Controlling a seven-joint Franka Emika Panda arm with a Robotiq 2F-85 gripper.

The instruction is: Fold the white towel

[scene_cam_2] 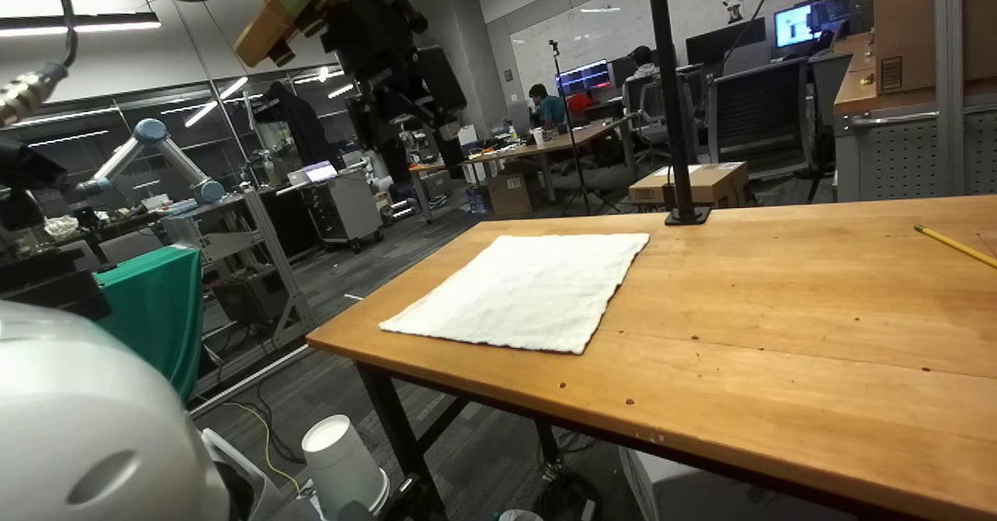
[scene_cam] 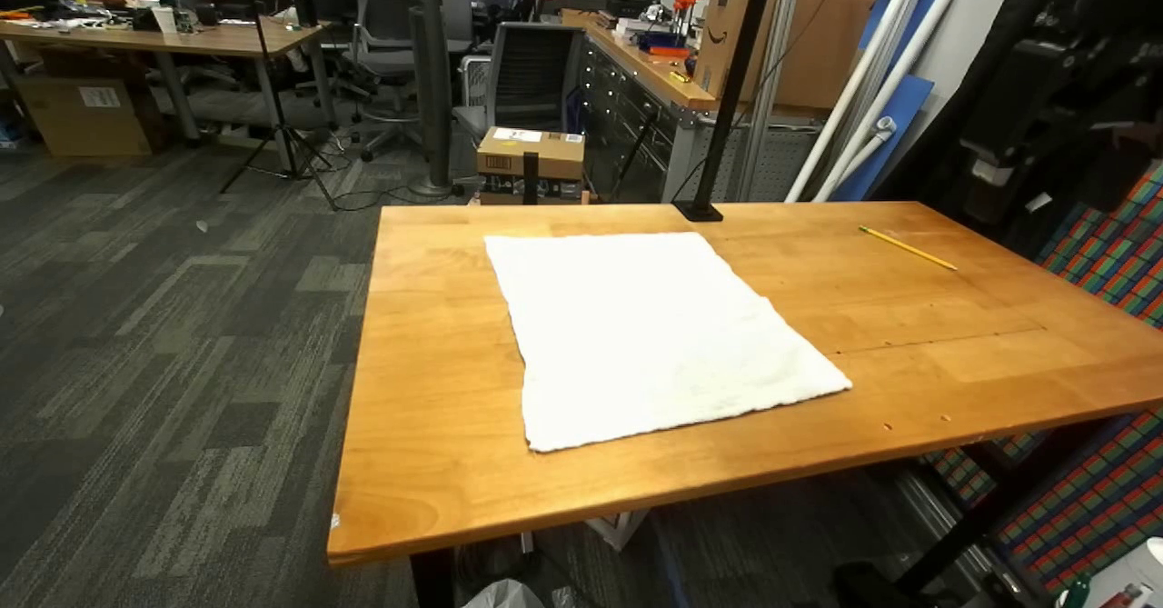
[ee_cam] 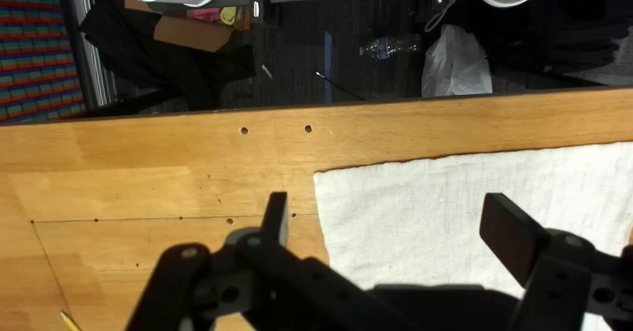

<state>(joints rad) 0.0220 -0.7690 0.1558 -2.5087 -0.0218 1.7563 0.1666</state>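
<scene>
In an exterior view we see the white towel (scene_cam: 650, 335) spread out flat in the middle of the frame on the wooden table (scene_cam: 427, 344), with a black post (scene_cam: 734, 81) standing just beyond the towel's upper right corner and a yellow pencil (scene_cam: 909, 248) lying farther right. We find the gripper (scene_cam_2: 427, 164) left of centre near the top of an exterior view, well apart from the towel, and in the wrist view we see its fingers (ee_cam: 514, 237) standing wide apart, with the towel at the lower right.
</scene>
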